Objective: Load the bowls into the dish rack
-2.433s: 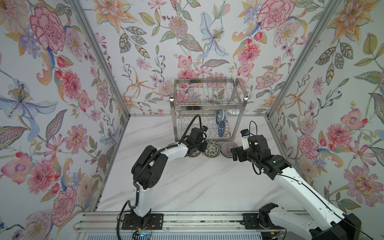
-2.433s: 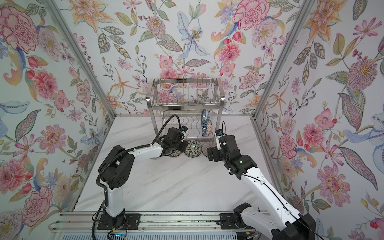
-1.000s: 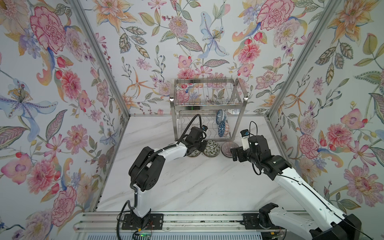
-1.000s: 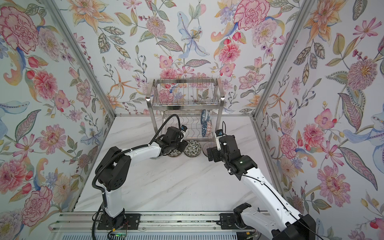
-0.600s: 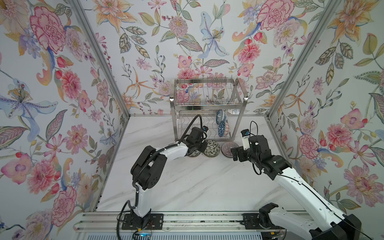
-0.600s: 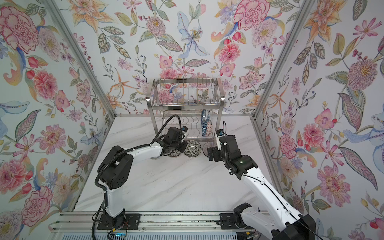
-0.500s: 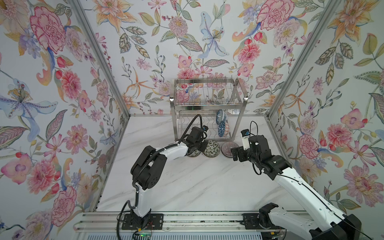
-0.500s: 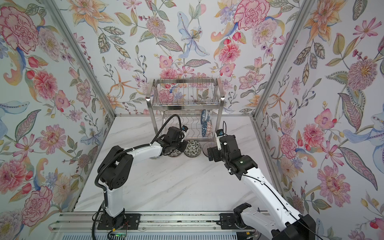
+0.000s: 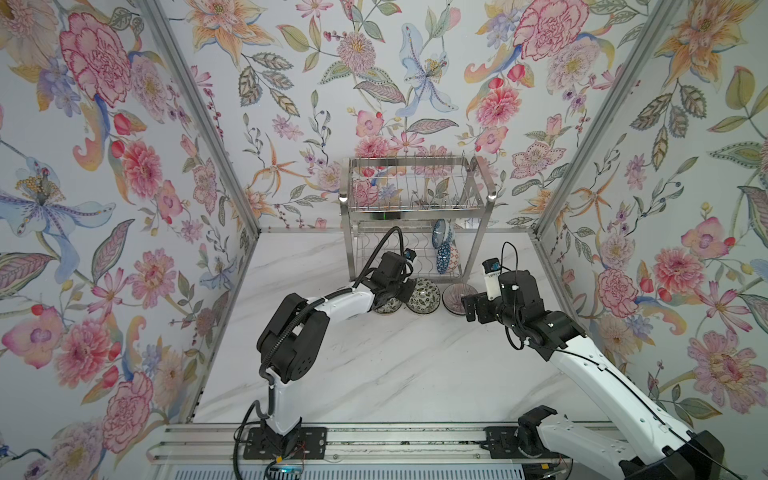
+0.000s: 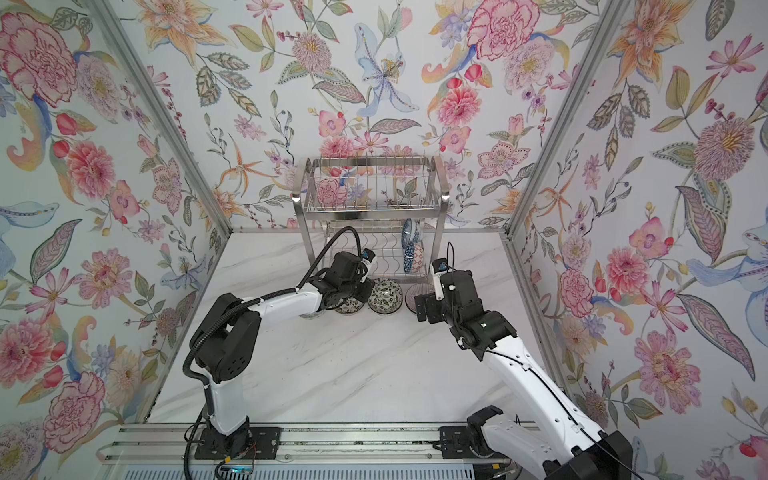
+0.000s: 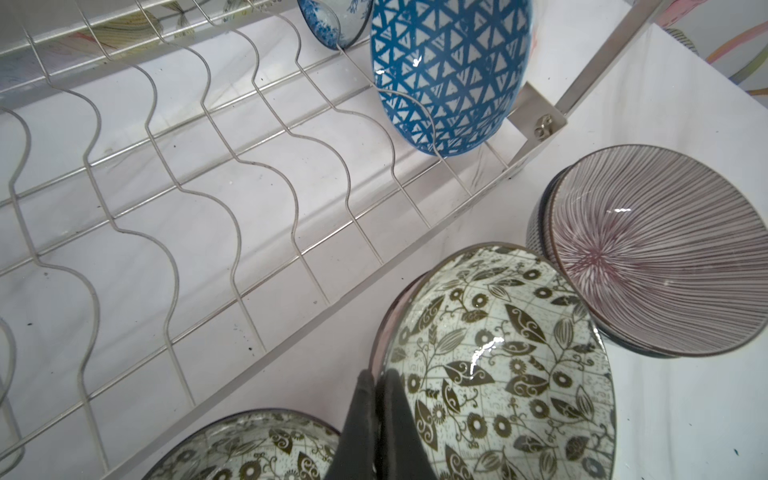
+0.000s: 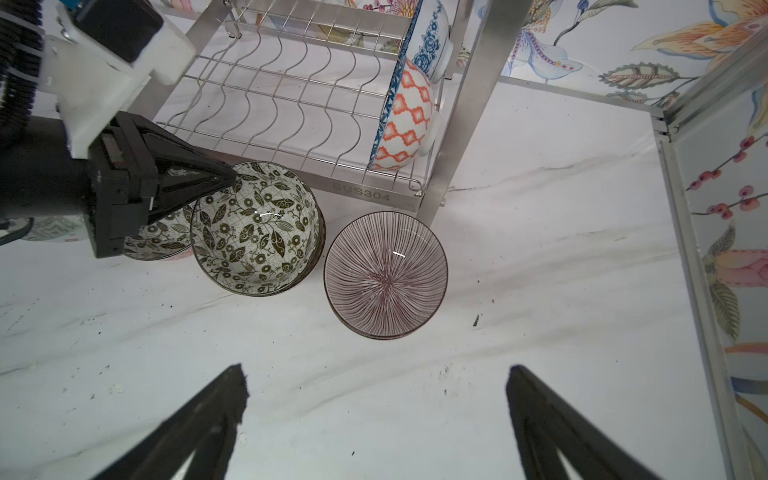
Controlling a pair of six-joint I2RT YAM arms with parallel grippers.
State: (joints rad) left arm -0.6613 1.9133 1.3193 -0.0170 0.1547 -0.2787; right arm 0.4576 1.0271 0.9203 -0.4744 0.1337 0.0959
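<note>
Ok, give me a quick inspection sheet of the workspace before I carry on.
Surface: white marble table, scattered dark specks.
Job's things: dish rack holds blue floral bowl and blue-triangle bowl on edge at the lower shelf's right end; black-and-white floral bowl, second floral bowl and pink-lined bowl are in front of it.
Clutter: nothing seen.
Grippers: left gripper shut, fingers pinching the black-and-white floral bowl's rim; right gripper open, empty, short of the pink-lined bowl.
Cables: black cable loops from the left wrist before the lower shelf; thin cable at the right wrist.
Surroundings: floral-papered walls on three sides; mounting rail in front.
</note>
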